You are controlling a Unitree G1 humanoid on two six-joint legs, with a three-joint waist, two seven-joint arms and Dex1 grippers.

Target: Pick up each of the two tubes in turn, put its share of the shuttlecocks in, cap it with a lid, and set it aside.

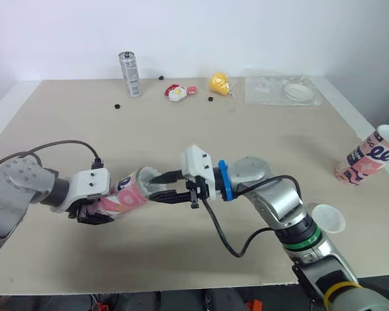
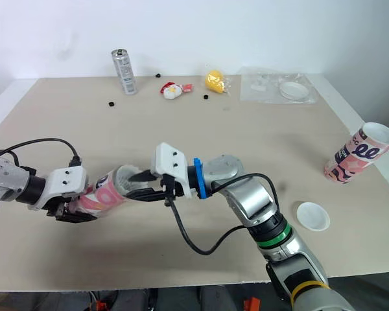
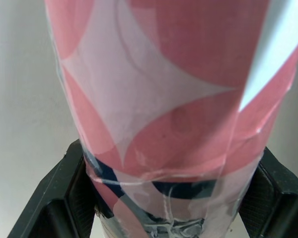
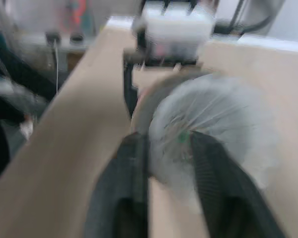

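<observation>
With my left gripper clamped on the pink tube and my right gripper opening at a shuttlecock in that tube's mouth, directly ahead of it, any off-axis push risked crushing feathers against the rim or shifting the tube in my left grip.

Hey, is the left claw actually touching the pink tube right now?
Touching. The left wrist view shows the pink tube pressed between both fingers of the left claw.
</observation>
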